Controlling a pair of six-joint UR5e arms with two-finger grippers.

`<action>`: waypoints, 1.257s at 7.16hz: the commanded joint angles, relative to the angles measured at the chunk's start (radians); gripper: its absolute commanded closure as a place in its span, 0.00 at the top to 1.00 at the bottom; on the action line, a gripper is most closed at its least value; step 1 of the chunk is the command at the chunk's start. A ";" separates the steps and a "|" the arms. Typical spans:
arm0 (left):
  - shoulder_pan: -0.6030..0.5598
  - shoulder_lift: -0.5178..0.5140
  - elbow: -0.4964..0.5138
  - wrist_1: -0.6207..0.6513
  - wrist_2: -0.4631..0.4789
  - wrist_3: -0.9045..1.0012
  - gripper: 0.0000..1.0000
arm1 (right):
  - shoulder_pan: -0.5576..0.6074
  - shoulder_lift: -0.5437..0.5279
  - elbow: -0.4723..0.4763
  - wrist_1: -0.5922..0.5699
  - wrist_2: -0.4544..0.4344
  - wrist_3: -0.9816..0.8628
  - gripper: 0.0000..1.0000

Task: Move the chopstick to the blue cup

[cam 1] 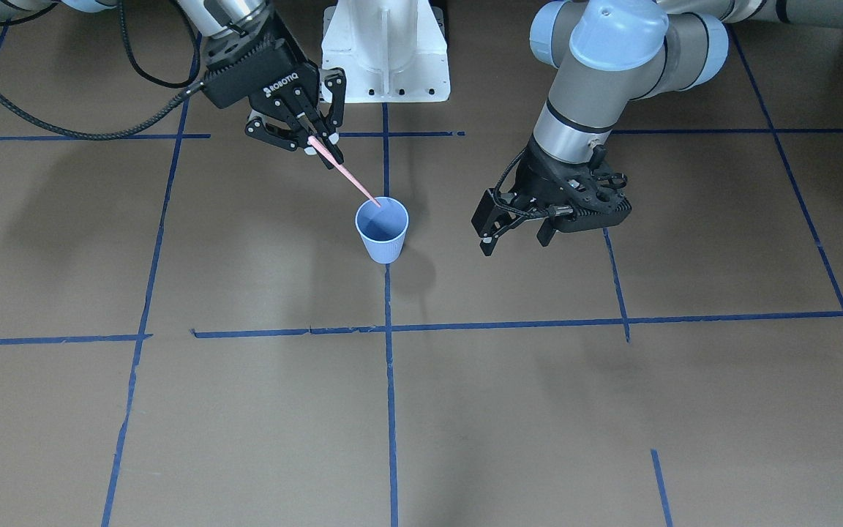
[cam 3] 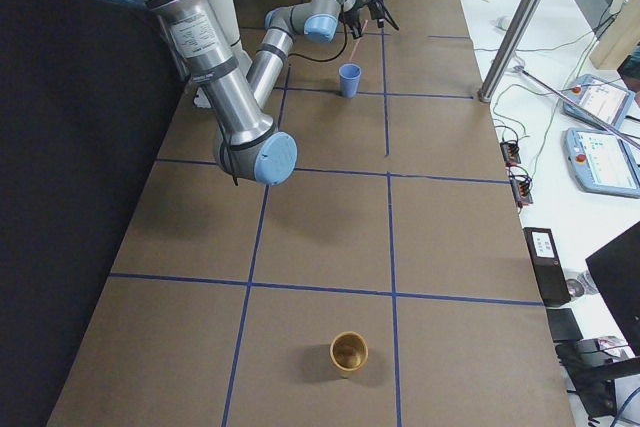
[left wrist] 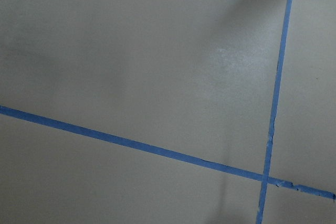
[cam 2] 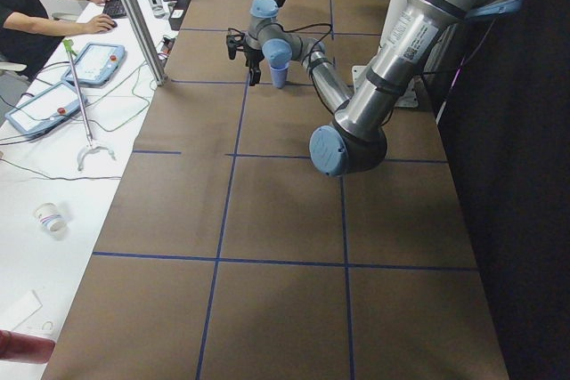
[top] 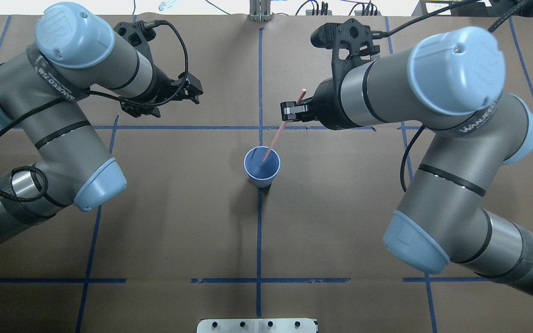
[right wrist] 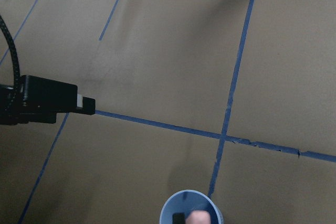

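Entry: thin, straight, pale pink chopstick (cam 1: 352,179), smooth-sided, held at a slant. Its upper part was pinched between the black fingers of the right gripper (cam 1: 324,146), which was closed narrowly on it. Its lower tip sat within the round mouth of the small, paper-like light blue tapered cup (cam 1: 382,233). Whether the tip met the cup's floor could not be told. The cup was finely ribbed on its outer wall and stood upright on a blue tape line (cam 1: 390,380) near the table's middle. The left gripper (cam 1: 515,238), black with open linkage frames, had its jaws spread wide with nothing between them; it was off to the cup's side, apart from it. The table (cam 1: 246,410) had a matt brown paper-like covering, gridded with tape. A small golden-brown cup (cam 3: 349,352) stood upright toward the table's right end, well apart.
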 commanded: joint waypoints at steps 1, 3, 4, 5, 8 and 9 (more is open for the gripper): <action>0.000 0.002 0.004 0.000 0.000 0.000 0.96 | -0.035 0.003 -0.042 0.004 -0.045 -0.002 0.03; 0.000 0.009 0.006 -0.014 0.000 0.000 0.96 | -0.078 0.006 -0.093 0.005 -0.095 -0.012 0.05; 0.000 0.012 0.006 -0.015 0.000 0.000 0.96 | -0.093 0.007 -0.105 0.004 -0.108 -0.013 0.49; 0.000 0.012 0.006 -0.015 0.000 0.000 0.96 | -0.098 0.027 -0.123 0.004 -0.128 -0.012 0.99; 0.000 0.012 0.007 -0.015 0.000 0.000 0.96 | -0.099 0.027 -0.104 0.005 -0.135 -0.015 1.00; -0.001 0.014 0.007 -0.015 0.000 0.005 0.96 | -0.075 0.012 -0.041 -0.004 -0.125 -0.016 1.00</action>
